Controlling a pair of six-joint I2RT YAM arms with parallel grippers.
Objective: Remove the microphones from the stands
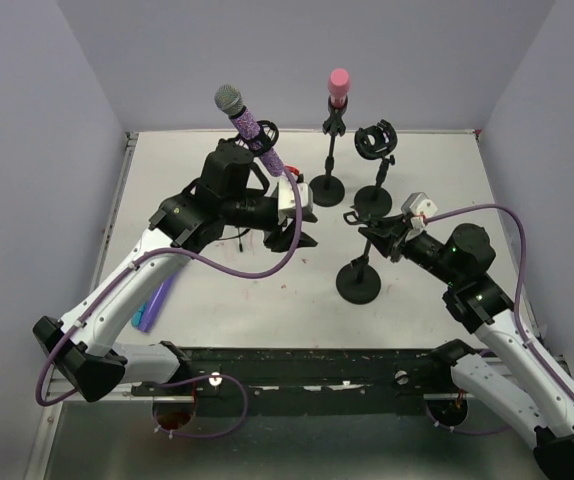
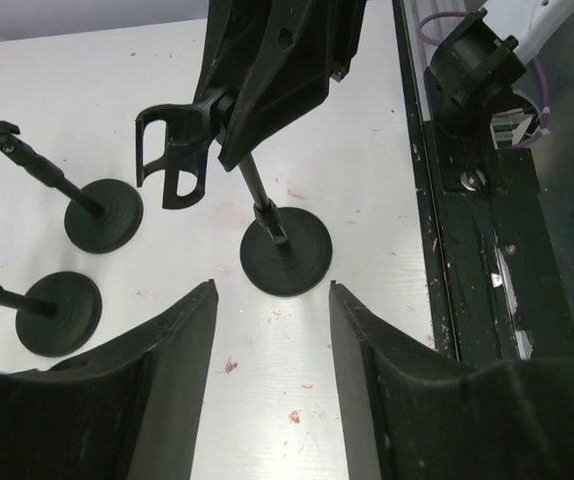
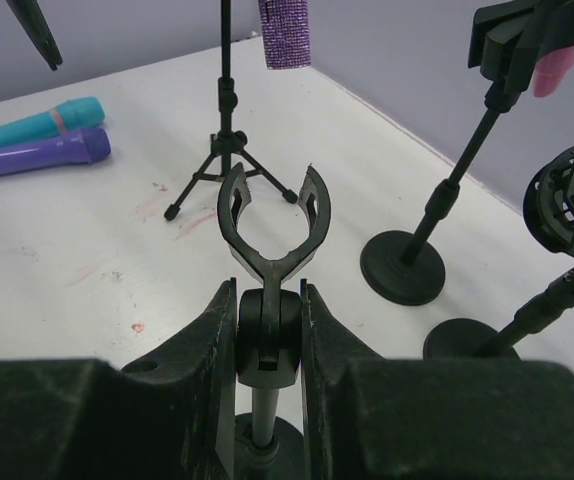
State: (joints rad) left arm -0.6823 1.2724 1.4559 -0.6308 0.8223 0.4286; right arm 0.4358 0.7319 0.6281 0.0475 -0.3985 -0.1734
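A glittery purple microphone [image 1: 255, 130] with a grey head sits tilted in the clip of a tripod stand [image 3: 229, 170]; only its lower end [image 3: 285, 35] shows in the right wrist view. My left gripper [image 1: 289, 228] hangs high beside that tripod, under the microphone. It is open [image 2: 272, 290], with only bare table between its fingers. My right gripper [image 3: 267, 290] is shut on the swivel joint of a round-based stand [image 1: 358, 281] whose clip [image 3: 270, 215] is empty. A pink microphone [image 1: 339, 85] stands in another stand at the back.
A stand with a shock mount [image 1: 375, 140] is at the back right, next to the pink microphone's round base [image 1: 327, 190]. A purple microphone [image 3: 37, 155] and a teal one [image 3: 32, 125] lie on the table at the left. Walls close in the back and both sides.
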